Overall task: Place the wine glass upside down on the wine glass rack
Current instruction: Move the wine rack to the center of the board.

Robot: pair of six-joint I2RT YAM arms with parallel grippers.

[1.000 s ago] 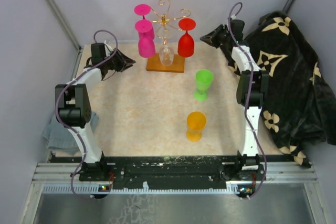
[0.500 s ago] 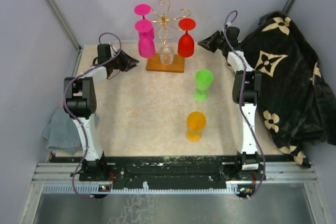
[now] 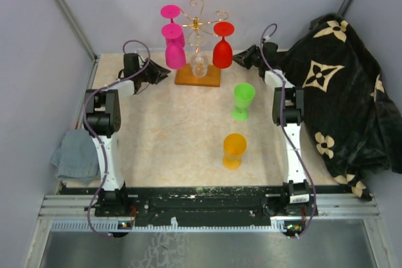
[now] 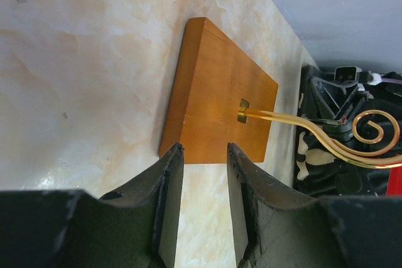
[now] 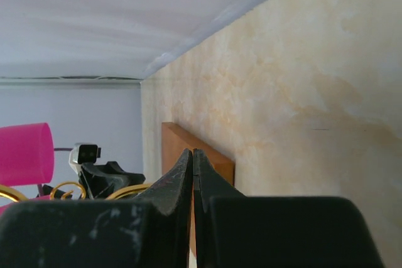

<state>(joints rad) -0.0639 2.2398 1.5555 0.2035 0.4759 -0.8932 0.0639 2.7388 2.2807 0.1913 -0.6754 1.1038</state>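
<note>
Nothing is held in the left jaws. They are set a little apart, and only bare tabletop [image 4: 75, 80] is seen in the gap. Just in front of them lies the near edge of the wooden base [image 4: 220, 105] of the wine glass rack [image 3: 196, 24]. It cannot be told if the base is touched. The right jaws are pressed tight together with nothing between them, and they are pointed at the same base from the other side.

It is guessed that the rack is being closed in on from both sides, maybe to be steadied or shifted. No glass is being reached for.

On the rack, two pink glasses [image 3: 174, 48], a red glass [image 3: 222, 49] and a clear glass [image 3: 199, 65] are hung upside down. Each one seems to be kept up by its foot, hooked in the gold wire.

A green glass [image 3: 243, 100] and an orange glass [image 3: 234, 149] are stood the right way up on the tabletop, well apart from both jaws. One of them is likely the wine glass to be hung, so the job is not yet finished.
</note>
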